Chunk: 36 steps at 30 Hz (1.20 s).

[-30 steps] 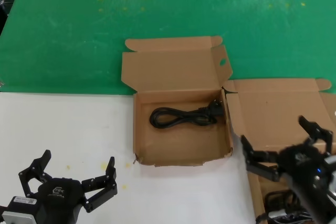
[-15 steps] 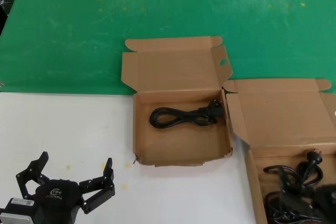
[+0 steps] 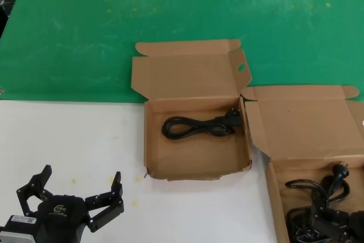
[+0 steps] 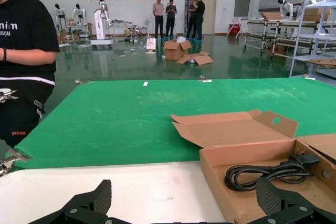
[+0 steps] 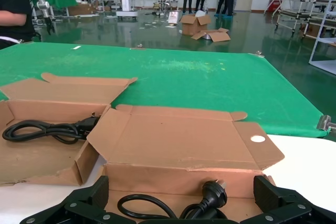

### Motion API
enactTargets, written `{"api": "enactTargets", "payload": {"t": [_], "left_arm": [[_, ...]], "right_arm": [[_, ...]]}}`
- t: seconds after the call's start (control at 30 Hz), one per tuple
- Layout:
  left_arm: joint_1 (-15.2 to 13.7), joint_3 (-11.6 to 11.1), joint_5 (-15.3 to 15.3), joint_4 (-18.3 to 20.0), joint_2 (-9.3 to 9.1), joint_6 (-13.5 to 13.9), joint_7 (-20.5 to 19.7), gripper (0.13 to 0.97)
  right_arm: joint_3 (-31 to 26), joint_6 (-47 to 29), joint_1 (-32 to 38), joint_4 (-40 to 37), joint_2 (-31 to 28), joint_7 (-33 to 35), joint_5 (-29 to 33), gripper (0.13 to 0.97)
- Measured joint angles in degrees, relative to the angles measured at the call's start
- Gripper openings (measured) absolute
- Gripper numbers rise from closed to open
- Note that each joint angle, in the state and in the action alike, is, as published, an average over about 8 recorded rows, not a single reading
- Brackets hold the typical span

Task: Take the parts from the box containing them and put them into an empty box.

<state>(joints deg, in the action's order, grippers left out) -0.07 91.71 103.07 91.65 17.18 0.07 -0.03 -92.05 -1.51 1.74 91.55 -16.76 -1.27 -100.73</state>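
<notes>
Pincers: left pincer [image 3: 77, 193] spread wide over white table [image 3: 68, 140]; right pincer [image 5: 178, 203] agape above cords [image 3: 318, 197].

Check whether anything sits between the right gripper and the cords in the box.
Nothing visible. The right gripper hangs open above the power cords in the wider box, whose lid is folded back. The left gripper sits idle over the table.

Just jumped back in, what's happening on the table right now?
The robot is moving power cords between two open cardboard boxes. One cord already lies in the squarish box. The right gripper is low over the tangle of cords in the wider box, fingers open, nothing gripped yet. The left gripper waits open over the white tabletop.
</notes>
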Motion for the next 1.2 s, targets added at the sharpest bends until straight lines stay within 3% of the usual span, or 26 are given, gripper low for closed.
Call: {"api": "enactTargets", "payload": {"t": [1.2], "left_arm": [[0.0,0.0,0.0,0.0,0.0,0.0,0.0,0.966]], "right_arm": [[0.0,0.0,0.0,0.0,0.0,0.0,0.0,0.966]]}}
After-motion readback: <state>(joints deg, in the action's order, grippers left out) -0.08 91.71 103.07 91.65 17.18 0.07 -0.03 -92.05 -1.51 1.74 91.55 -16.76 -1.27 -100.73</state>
